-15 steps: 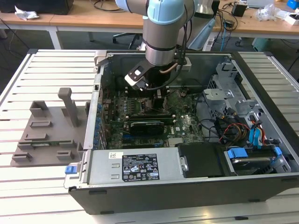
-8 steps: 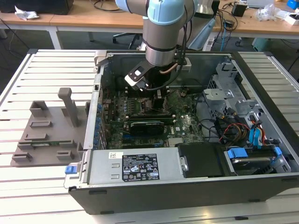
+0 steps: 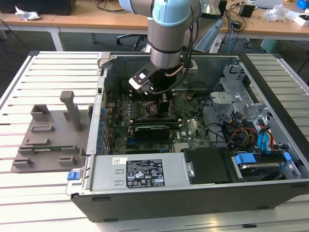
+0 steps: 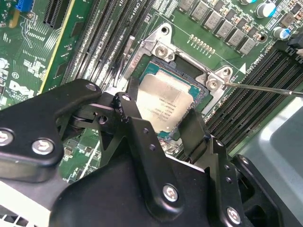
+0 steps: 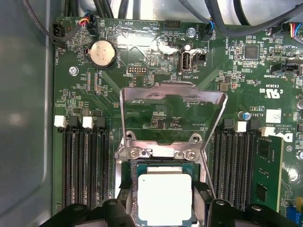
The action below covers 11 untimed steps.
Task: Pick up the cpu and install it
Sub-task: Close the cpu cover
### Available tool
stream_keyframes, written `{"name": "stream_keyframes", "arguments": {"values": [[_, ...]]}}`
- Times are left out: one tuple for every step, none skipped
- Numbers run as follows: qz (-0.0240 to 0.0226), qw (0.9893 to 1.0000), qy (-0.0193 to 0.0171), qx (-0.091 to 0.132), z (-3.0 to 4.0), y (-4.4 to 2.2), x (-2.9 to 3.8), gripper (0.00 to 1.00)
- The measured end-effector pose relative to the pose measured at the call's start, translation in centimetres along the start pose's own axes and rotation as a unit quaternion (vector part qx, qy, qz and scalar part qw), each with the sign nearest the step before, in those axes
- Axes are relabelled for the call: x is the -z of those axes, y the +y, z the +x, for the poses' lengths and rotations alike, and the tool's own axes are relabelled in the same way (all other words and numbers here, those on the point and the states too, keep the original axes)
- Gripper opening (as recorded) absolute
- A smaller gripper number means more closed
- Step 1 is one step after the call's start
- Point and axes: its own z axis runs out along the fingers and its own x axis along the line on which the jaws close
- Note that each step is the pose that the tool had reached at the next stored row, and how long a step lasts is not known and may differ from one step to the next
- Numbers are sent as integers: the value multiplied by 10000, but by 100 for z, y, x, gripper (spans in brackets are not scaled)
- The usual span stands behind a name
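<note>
A robot arm (image 3: 169, 29) reaches down into an open computer case (image 3: 270, 63) lying on a slatted white table (image 3: 53, 67), with a grey plastic tray (image 3: 48, 130) on the table at the exterior view's left. Both wrist views look along the black gripper (image 4: 159, 111) onto the green motherboard (image 5: 156, 56). The cpu (image 4: 163, 101), a small flat square with a dull silver top and a thin dark green rim, is at the socket (image 4: 161, 47), inside its metal frame. Whether it is fully seated or just above the contacts cannot be told. The jaws appear part open around the cpu, one black finger beside each of two opposite edges, leaving the silver top uncovered. In the first wrist view the hinged metal load plate (image 5: 173, 113) stands open beyond the socket, and in the second wrist view a thin wire lever (image 4: 260, 88) runs out to one side. Rows of black memory slots (image 5: 85, 165) flank the socket. The cpu is likely light, rigid and smooth, so it could slip in a loose grip. Its underside and the socket contacts are probably delicate. The safest hold looks like the one lined up here: on the bare side edges, kept level, with light pressure and no twisting.
</note>
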Motion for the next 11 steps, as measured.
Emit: {"name": "stream_keyframes", "arguments": {"values": [[0, 10000, -1, 0, 18, 0, 1, 62], [0, 10000, -1, 1, 23, 0, 1, 62], [0, 10000, 0, 0, 24, -3, 1, 62], [-1, 10000, 0, -1, 24, -6, 1, 62], [-3, 10000, 0, -1, 24, -9, 1, 62], [-5, 10000, 0, -2, 25, -13, 0, 62], [-5, 10000, 0, -3, 25, -18, 0, 62], [-5, 10000, 0, -4, 25, -20, 0, 62], [-5, 10000, 0, -4, 24, -20, 0, 62], [-5, 10000, -1, -4, 24, -20, 0, 62], [-5, 10000, -1, -4, 23, -21, 8, 62]]}}
